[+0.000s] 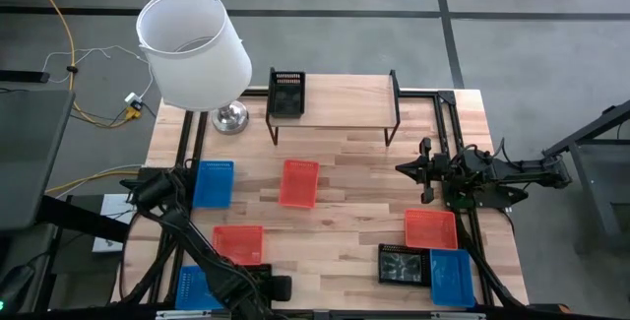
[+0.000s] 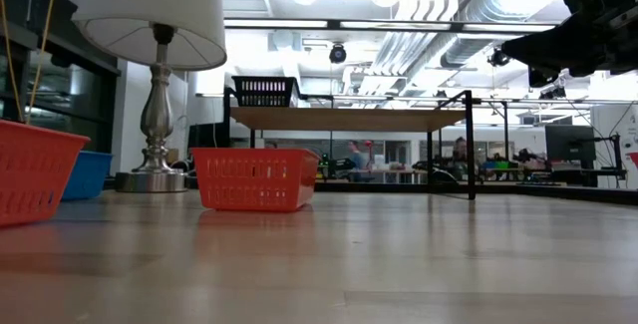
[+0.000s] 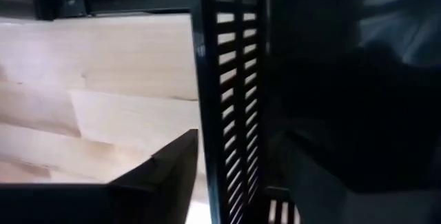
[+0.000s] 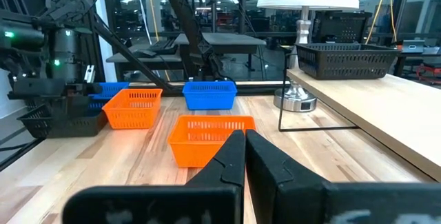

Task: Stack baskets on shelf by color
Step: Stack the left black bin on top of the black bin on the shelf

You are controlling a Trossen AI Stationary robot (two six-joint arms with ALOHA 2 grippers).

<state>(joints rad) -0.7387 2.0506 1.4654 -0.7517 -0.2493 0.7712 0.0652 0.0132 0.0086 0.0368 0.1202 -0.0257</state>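
A black basket [image 4: 58, 122] sits at the table's near edge, left of the middle. My left gripper [image 1: 268, 285] points steeply down over it, open. One finger [image 3: 165, 179] stands outside the basket's slotted wall [image 3: 234, 114]; the other side is dark. My right gripper [image 1: 406, 169] waits shut, level above the table's right side. The shelf [image 1: 340, 113] stands at the far edge with a black basket [image 1: 286, 94] on its left end. Red baskets [image 1: 299, 183] [image 1: 238, 243] [image 1: 430, 228], blue baskets [image 1: 213, 183] [image 1: 451, 276] and one more black basket [image 1: 404, 264] rest on the tabletop. My left gripper comes from above at the black basket's slotted side wall [image 3: 227, 155], with one finger outside it. The other finger is lost in the dark inside. I cannot tell whether either finger touches the wall. The basket rests on the table.
A lamp with a white shade [image 1: 192, 49] stands at the far left beside the shelf. Another blue basket [image 1: 195, 287] lies at the near left corner, close to my left arm. Bare wood lies in the table's middle.
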